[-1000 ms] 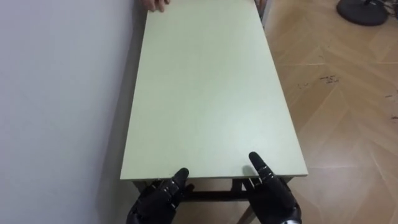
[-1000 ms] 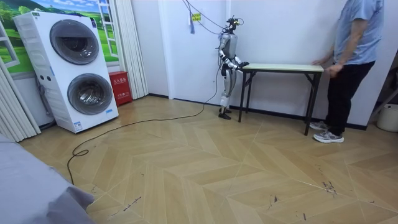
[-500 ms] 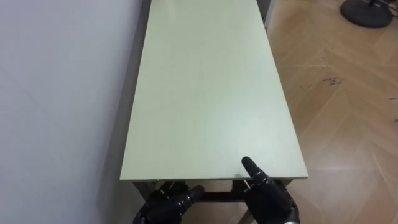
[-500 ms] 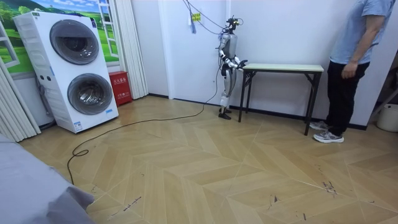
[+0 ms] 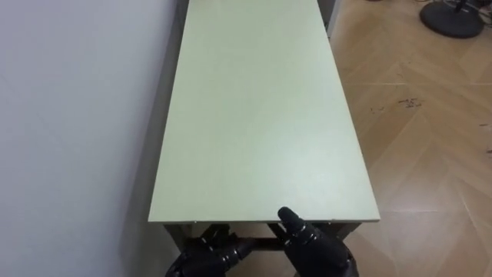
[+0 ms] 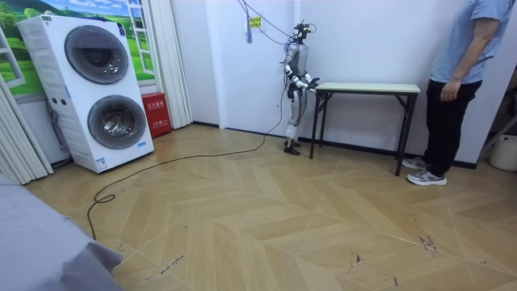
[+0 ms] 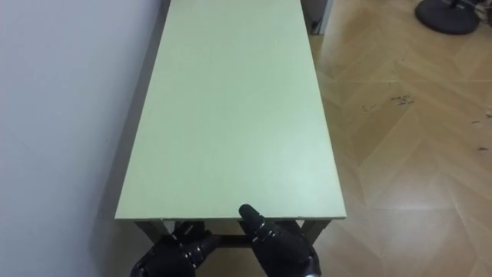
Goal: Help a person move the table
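A white wall (image 5: pixel 77 115) fills the left of the eye views, and herringbone wood floor (image 5: pixel 430 138) the right. The table (image 5: pixel 254 115), pale green on top, runs up the middle of the frame alongside that wall. At the bottom edge, the left hand (image 5: pixel 209 258) sits below the table's near end; it is open and holds nothing. The right hand (image 5: pixel 314 248) overlaps that near edge from below, its grasp unclear. In the room view the robot stands at the table's left end. A person (image 6: pixel 460 81) stands at the right end, hands off the table. 2 stacked laundry machines (image 6: pixel 105 81) stand at the left.
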Controlling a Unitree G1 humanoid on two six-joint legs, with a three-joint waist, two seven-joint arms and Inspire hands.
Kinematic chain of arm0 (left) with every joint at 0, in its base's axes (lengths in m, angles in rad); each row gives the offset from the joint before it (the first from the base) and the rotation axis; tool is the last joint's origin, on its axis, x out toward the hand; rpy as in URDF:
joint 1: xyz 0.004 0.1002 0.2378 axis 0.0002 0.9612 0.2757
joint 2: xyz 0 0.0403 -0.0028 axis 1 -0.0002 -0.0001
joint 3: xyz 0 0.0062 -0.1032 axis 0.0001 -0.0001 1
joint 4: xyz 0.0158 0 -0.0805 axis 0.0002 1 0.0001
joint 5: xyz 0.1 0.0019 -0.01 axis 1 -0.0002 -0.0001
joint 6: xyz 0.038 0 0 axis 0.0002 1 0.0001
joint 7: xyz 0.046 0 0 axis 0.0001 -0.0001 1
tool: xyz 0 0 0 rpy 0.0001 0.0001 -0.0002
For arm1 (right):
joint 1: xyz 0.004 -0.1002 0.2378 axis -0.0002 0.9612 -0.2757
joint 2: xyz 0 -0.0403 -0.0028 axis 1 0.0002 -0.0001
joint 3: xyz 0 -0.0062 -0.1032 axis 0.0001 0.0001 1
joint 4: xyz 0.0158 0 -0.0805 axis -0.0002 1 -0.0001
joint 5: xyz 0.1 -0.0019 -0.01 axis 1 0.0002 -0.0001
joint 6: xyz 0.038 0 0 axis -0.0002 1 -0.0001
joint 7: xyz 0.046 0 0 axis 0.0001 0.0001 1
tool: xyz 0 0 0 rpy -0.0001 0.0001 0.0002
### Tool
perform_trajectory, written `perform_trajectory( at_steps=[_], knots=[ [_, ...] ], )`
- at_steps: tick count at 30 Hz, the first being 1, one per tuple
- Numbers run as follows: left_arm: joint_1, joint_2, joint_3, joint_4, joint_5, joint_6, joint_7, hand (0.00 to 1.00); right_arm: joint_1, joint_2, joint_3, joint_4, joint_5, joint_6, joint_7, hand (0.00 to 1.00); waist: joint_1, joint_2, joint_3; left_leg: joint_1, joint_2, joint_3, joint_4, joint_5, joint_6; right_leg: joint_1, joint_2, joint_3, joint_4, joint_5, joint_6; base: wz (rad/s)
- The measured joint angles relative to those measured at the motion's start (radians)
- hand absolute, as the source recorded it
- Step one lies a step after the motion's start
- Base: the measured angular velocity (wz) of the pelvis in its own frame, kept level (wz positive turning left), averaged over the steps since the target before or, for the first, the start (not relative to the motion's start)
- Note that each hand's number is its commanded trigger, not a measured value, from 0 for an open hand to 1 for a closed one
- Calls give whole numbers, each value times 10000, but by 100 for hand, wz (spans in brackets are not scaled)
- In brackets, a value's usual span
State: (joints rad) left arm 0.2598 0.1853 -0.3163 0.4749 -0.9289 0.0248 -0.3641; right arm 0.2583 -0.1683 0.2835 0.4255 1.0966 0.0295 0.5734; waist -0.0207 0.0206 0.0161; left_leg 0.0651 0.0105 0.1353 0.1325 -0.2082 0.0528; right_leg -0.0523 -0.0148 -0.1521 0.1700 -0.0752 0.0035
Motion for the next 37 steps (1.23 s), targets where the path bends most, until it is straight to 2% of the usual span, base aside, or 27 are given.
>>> perform_trajectory(
  at_steps=[3,6,11,13,17,23,26,27,30,32,35,37],
  knots=[
    [-27,125,35,515,324,-12,-12,0,-48,-107,-31,412,-698,40,422,0,-12,-56,-31,8,5,-24,4,0,0,21,0,-11,-6,0,0,0],
    [49,202,-7,775,508,10,-9,0,99,-281,29,493,-1673,97,647,0,18,-120,-21,1,-1,-27,0,-5,3,16,-7,0,-2,0,0,0],
    [-161,274,-1,1587,665,-17,3,0,87,-409,28,1277,-2529,147,706,0,4,-238,-83,4,0,1,3,-7,-1,26,-1,89,3,0,0,0],
    [-252,301,32,2123,664,-18,83,0,73,-437,-216,1796,-2900,145,702,0,-24,-254,-79,2,-1,-32,8,-11,-2,44,-6,86,4,0,0,0],
    [-242,303,282,2510,702,-26,206,0,56,-442,-673,2705,-3511,142,575,0,0,-253,-71,1,3,-32,4,-36,-5,54,-7,3,0,0,0,0],
    [-383,278,412,3775,699,-192,761,0,-489,-424,-758,4460,-3582,-218,80,0,29,-262,-60,105,37,-12,6,-59,-42,147,44,41,-26,0,-1,-2],
    [-334,185,511,4116,913,-358,973,0,-470,-308,-1129,4895,-3616,-419,-388,0,19,-278,-69,115,65,-35,-1,-72,-62,174,74,28,-52,0,-2,0],
    [-375,57,782,4327,1301,-397,1085,0,-476,-224,-1383,5253,-3676,-503,-700,0,16,-277,-70,145,84,-35,-7,-80,-76,195,98,44,-48,-1,-3,0],
    [-440,-213,1159,4930,1835,-557,1517,0,-483,-166,-1827,6297,-3972,-526,-1576,0,18,-255,-60,322,151,1,-39,-129,-141,342,204,114,-104,-4,-7,-8],
    [-357,-230,1300,5103,2058,-567,1713,0,-354,-127,-2004,6627,-4167,-531,-2129,0,-1,-263,-70,331,177,22,-35,-171,-185,389,236,99,-194,-48,-78,-8],
    [-377,-559,2239,5779,3135,-604,2126,0,-246,272,-2768,7104,-4744,-582,-3003,0,-16,-322,-99,361,258,90,-24,-222,-274,382,340,128,-198,-93,-155,-9],
    [-376,-605,2426,6086,3583,-591,2415,0,-392,325,-2758,7353,-4837,-593,-3303,0,7,-343,-95,461,284,165,-21,-248,-318,450,375,120,-198,-131,-215,-6]
  ],
)
